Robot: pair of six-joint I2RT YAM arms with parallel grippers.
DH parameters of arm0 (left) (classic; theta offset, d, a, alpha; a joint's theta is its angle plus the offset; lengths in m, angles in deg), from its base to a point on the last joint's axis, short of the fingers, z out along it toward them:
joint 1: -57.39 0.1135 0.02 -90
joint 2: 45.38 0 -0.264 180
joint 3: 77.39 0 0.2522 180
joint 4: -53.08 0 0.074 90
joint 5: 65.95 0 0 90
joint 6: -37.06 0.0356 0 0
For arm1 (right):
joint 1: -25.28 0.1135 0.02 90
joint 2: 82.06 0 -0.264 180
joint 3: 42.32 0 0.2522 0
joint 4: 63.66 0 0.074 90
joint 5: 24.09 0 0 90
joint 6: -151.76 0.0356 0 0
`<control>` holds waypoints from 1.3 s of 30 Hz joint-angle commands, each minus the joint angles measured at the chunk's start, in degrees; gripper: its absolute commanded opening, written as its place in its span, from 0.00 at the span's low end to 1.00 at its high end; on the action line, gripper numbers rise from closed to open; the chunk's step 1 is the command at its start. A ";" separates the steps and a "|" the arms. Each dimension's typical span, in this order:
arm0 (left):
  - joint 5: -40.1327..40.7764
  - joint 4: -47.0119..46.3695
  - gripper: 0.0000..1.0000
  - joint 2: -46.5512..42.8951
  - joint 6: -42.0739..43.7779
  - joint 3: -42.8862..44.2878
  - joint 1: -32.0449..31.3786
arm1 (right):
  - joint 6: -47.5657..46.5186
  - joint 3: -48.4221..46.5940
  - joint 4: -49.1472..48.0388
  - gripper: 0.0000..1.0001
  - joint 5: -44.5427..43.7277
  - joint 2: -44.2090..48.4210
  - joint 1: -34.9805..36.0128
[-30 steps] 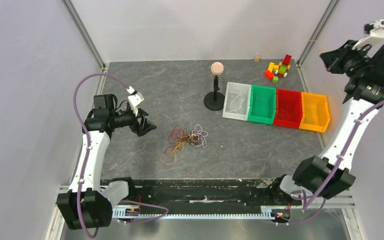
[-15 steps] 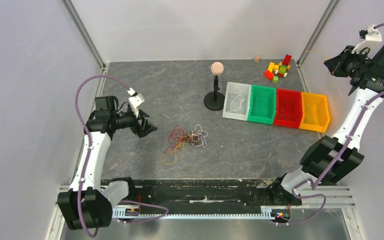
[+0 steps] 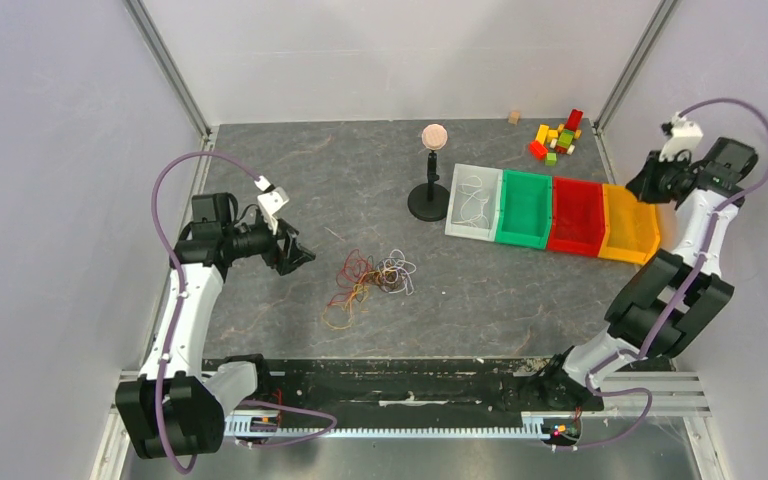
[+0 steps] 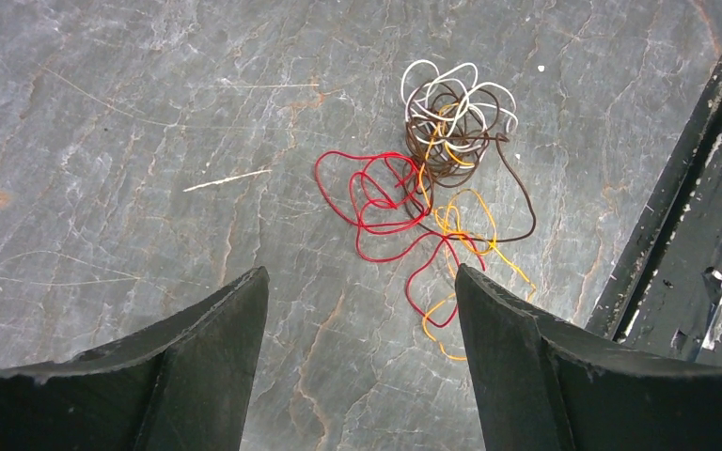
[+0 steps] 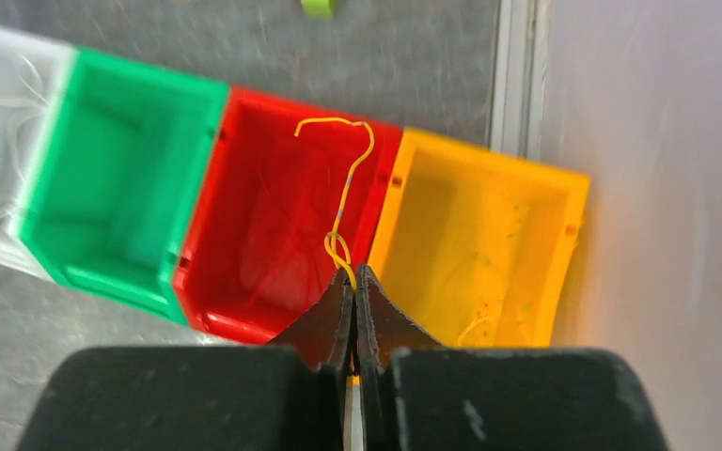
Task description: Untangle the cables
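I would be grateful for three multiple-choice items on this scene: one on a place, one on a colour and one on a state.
1. Where does the tangle of cables lie?
A. In the green bin.
B. On the bare table.
C. Among the coloured blocks.

2. What colour is the strand pinched by the right gripper?
A. Blue.
B. Black.
C. Yellow.

3. How is the left gripper set?
A. Open, holding nothing.
B. Shut on a red strand.
C. Shut on a block.

Answers:
1 B: the top view shows it loose on the table, near the left gripper.
2 C: the right wrist view shows a yellow strand rising from the shut fingertips.
3 A: the left wrist view shows its fingers spread, with only table and cables between them.
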State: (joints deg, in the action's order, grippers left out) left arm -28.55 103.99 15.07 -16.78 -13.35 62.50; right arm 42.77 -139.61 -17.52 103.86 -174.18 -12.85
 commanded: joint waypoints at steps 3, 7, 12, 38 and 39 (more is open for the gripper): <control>-0.90 -1.88 0.80 -1.12 -2.53 -1.40 -0.18 | -9.49 5.16 -1.53 0.00 -6.87 -1.30 -0.36; -1.02 -3.58 0.80 -0.97 -4.27 -1.85 -0.19 | -9.76 4.64 -2.10 0.00 -11.86 -3.84 -0.28; -0.89 -4.54 0.80 -0.80 -5.40 -2.03 -0.23 | -10.25 6.23 -5.87 0.00 -22.06 -4.99 1.71; 0.44 -0.26 0.82 0.28 -2.13 -0.74 -0.18 | -13.73 9.78 -5.76 0.63 -30.32 -2.88 9.74; 0.83 -0.08 0.82 0.19 -2.03 -0.72 -0.14 | -14.29 8.55 -3.77 0.69 -28.86 -1.81 9.74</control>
State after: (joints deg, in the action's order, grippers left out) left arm -28.42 101.85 15.38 -20.52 -15.91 62.50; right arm 28.48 -124.44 -26.53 67.30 -179.64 -3.08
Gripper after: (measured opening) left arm 0.821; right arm 0.562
